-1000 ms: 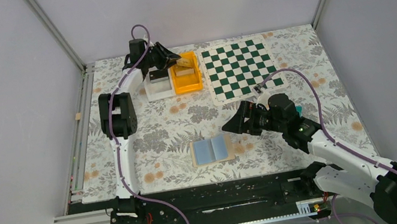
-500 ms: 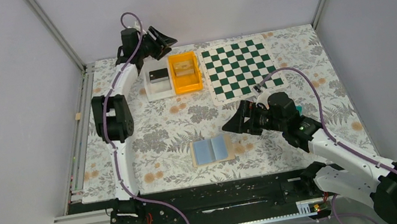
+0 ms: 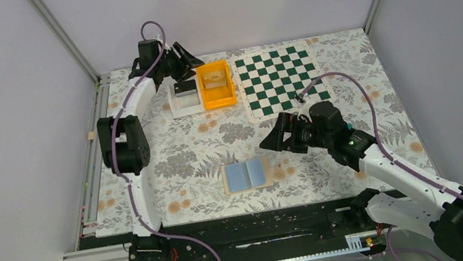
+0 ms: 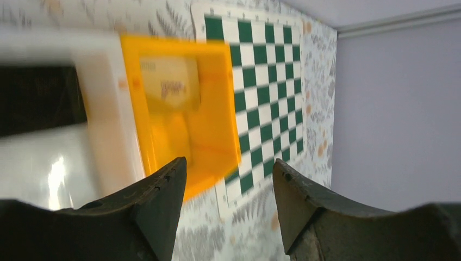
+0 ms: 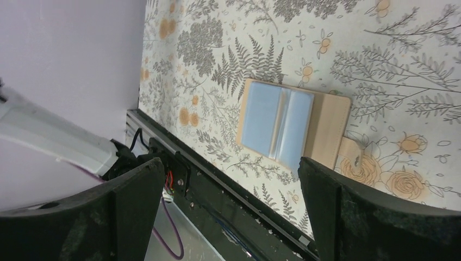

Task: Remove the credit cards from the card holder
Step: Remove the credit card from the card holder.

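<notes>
Near the front edge of the surface (image 3: 184, 160), the card holder (image 3: 247, 174) lies open flat, long side running left-right. It's just beside the right gripper (image 3: 271, 139), which is wide open and empty. The left gripper (image 3: 184, 57), part-open and empty too, sits far off by the orange bin (image 3: 229, 85).

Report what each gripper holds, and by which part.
Nothing is held. The left gripper is open and empty near the translucent orange plastic bin; the right gripper is open near the flat light-blue, tan-bordered card holder, which lies untouched.
</notes>
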Motion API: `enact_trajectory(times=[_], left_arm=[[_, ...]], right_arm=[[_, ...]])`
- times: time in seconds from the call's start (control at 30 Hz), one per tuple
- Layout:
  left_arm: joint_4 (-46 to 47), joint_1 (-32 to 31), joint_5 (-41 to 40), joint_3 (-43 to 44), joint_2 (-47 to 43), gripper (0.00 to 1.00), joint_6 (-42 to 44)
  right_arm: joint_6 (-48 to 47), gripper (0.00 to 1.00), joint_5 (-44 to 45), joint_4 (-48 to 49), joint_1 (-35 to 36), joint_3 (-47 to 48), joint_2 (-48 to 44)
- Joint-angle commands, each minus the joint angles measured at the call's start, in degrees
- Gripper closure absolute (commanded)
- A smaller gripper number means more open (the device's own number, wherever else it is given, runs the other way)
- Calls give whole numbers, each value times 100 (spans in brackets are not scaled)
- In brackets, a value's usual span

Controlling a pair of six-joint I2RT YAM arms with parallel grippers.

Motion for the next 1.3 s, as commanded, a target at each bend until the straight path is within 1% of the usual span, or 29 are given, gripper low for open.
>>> enact_trajectory(times=[0.0, 0.1, 0.17, 0.27, 0.4, 0.5, 0.57, 0.7, 0.73, 0.77, 0.83, 0.9, 1.0, 1.1, 1.17, 1.27], left_arm=[[-378, -22, -55, -1114, -1932, 42, 313], [-441, -127, -91, -2435, -3045, 42, 258], [-411, -255, -116, -3434, -3746, 42, 280], [-420, -407, 21, -4537, -4646, 42, 160], [-414, -531, 329, -5726, -5522, 42, 64], [-415, -655, 382, -6452, -5980, 42, 147], [-419, -686, 399, -6865, -6186, 42, 221], [-306, -686, 694, -7381, -6458, 42, 202], [-302, -686, 659, -7463, -6524, 43, 217], [-424, -689, 425, -7496, -6607, 44, 285], [-798, -682, -195, -7489, -6887, 44, 412], [-1045, -681, -496, -7465, -7185, 43, 435], [-1173, -685, -786, -7485, -7697, 43, 422], [-1522, -686, -1103, -7302, -8104, 42, 598], [-1753, -687, -1287, -7165, -8297, 41, 736], [-2042, -686, -1492, -7003, -8419, 39, 907]], right_arm=[[-194, 1, 407, -579, -4, 490, 63], [-122, 1, 471, -549, 109, 548, 110], [-94, 4, 456, -491, 277, 583, 227], [18, 10, 417, -337, 567, 598, 428], [326, 18, 530, 150, 1032, 379, 676], [529, 28, 584, 569, 1287, 334, 1039], [560, 32, 656, 660, 1456, 450, 1356], [480, 33, 1082, 292, 1763, 807, 1917], [469, 32, 1235, 196, 1849, 903, 2034], [441, 30, 1403, 34, 1943, 1031, 2151], [342, 24, 2055, -444, 2190, 1369, 2383], [306, 22, 2667, -836, 2417, 1675, 2599], [411, 20, 3172, -986, 2650, 1890, 2918], [481, 18, 3761, -1356, 2812, 2278, 3342], [467, 18, 3934, -1606, 2903, 2524, 3663], [419, 16, 3942, -1568, 3018, 2733, 3997]])
